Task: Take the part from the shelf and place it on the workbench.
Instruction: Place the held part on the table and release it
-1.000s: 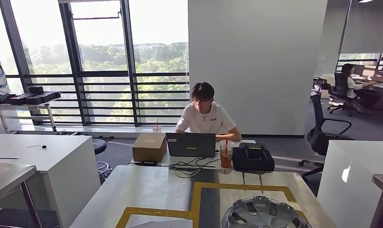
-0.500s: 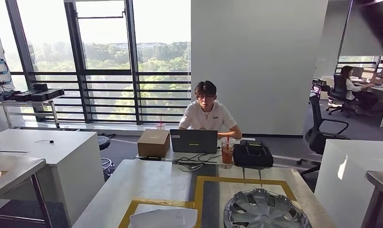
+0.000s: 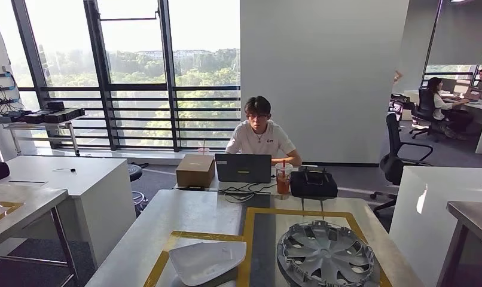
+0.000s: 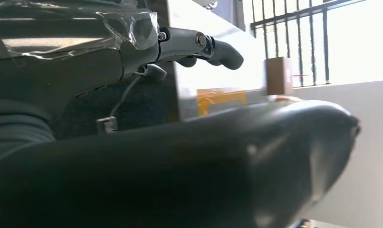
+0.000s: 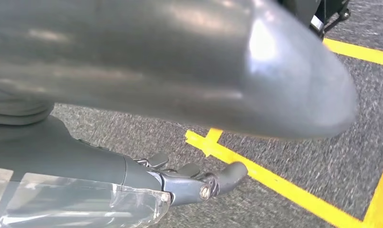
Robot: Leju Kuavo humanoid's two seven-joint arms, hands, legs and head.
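On the grey workbench (image 3: pixel 197 218), inside yellow tape outlines, lie a white curved panel (image 3: pixel 207 260) and a silver wheel cover (image 3: pixel 325 254) to its right. A metal shelf (image 3: pixel 38 122) with black parts stands far left by the window. In the left wrist view my left hand (image 4: pixel 189 152) holds nothing, its thick thumb apart from the dark fingers (image 4: pixel 218 47), with a table edge and yellow tape (image 4: pixel 221 99) beyond. In the right wrist view my right hand (image 5: pixel 180 66) hangs over grey carpet, its fingers (image 5: pixel 204 183) apart from the thumb and nothing held.
A person sits behind the workbench at a laptop (image 3: pixel 243 168), with a cardboard box (image 3: pixel 195 171), a drink cup (image 3: pixel 282 179) and a black bag (image 3: pixel 313 183). A white cabinet (image 3: pixel 65 185) and a steel table (image 3: pixel 17 209) stand left, another table (image 3: pixel 472 221) right. Yellow floor lines (image 5: pixel 275 183) cross the carpet.
The whole picture has shifted: the camera has moved, bringing more of the workbench into view, with the white panel and the full wheel cover now visible.
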